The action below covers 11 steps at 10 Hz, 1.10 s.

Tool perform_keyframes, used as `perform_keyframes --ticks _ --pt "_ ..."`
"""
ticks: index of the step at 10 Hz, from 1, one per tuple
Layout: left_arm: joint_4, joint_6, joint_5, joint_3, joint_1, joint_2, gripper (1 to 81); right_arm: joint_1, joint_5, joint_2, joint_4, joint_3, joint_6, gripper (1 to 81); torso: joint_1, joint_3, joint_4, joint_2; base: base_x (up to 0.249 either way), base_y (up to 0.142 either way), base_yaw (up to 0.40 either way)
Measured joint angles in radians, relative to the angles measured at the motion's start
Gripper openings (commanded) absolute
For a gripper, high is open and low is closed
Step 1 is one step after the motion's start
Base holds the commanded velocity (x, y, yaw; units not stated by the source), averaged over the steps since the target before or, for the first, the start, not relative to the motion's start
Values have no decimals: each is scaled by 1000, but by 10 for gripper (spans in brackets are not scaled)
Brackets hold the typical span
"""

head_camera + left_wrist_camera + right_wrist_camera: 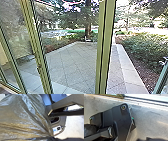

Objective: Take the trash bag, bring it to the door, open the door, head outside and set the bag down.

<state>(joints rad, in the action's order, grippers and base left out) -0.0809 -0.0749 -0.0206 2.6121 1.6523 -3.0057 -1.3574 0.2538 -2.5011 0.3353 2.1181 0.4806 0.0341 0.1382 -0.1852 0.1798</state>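
From where I stand, the trash bag (25,117) looms large at the left wrist, crinkled and drawn in tight at one end, near the robot's base (120,119). I can't tell how far open either gripper is, or what either has hold of. Green-framed glass (72,55) stands ahead; beyond it are paving (77,67), bushes (145,50) and a tree trunk (88,31).
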Motion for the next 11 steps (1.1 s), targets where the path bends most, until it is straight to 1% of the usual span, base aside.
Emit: perform_keyframes --ticks 1,3,4,6,8,11 --pt "0 0 -1 0 -8 0 10 -29 1 -39 -6 52 -33 811 0 0 0 0 0 0 0" --pt "1 -1 -3 0 -15 0 10 -46 -11 -125 -62 170 -132 811 0 0 0 0 0 0 0" --pt "1 -1 -1 0 -23 0 10 -51 -26 -166 -85 225 -168 811 0 0 0 0 0 0 0" --pt "1 -1 -2 0 -41 0 10 -90 -68 -247 -103 319 -222 811 0 0 0 0 0 0 0" --pt "1 -2 -3 11 -53 -1 10 -128 -89 -315 -101 367 -241 811 0 0 0 0 0 0 0" --pt "1 -1 -2 36 -65 -6 10 -149 -110 -399 -99 449 -249 811 0 0 0 0 0 0 0"
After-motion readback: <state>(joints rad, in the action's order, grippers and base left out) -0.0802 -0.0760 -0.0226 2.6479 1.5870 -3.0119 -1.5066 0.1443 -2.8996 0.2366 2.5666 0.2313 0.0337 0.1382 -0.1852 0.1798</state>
